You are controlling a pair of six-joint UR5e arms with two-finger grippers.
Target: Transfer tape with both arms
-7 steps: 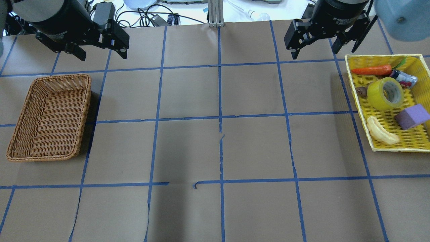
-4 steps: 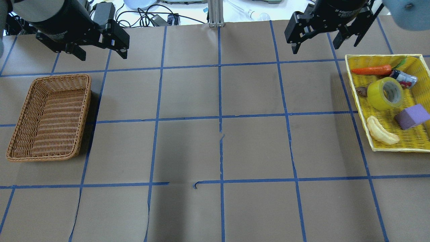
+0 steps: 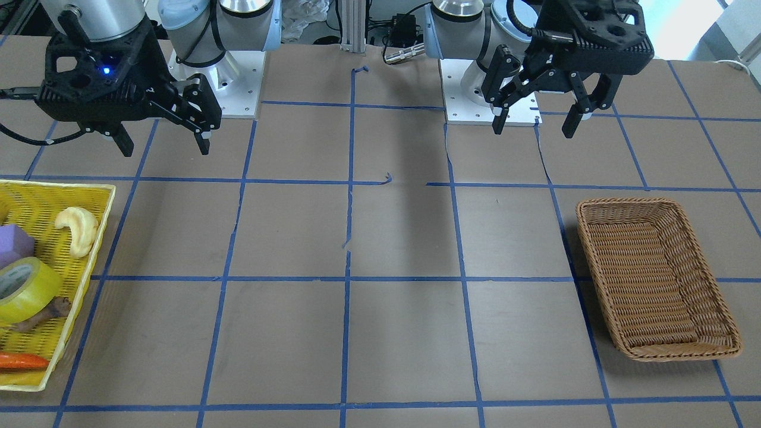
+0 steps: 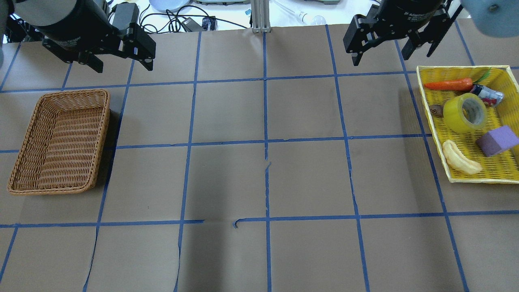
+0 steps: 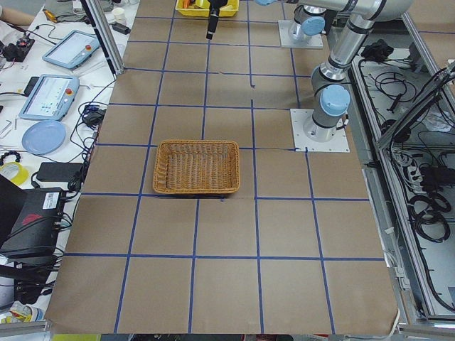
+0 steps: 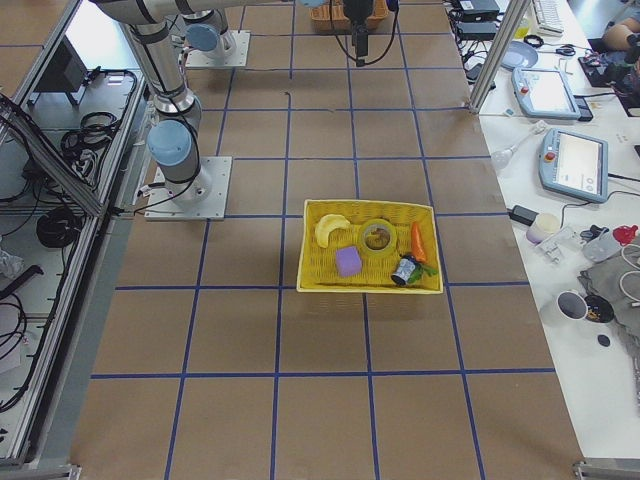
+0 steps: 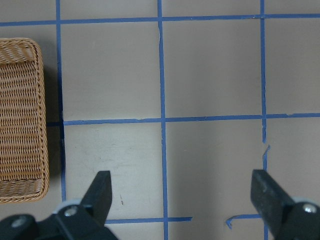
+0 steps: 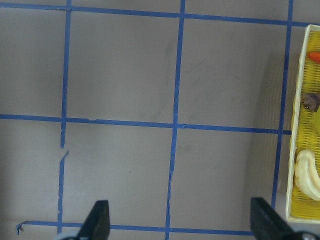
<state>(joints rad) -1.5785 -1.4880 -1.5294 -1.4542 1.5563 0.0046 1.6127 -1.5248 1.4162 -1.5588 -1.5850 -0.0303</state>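
Right arm's black tool (image 4: 381,59), jaws spread and empty, hangs near the yellow plastic mesh tray (image 4: 500,166). The glossy yellow tape roll (image 4: 452,115) lies inside that tray. Left arm's black tool (image 4: 123,67), likewise spread, hangs well apart from it.

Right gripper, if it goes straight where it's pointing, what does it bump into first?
Most likely the brown paper-covered table: the black right gripper points straight down at a bare patch. The yellow plastic tray sits off to one side.
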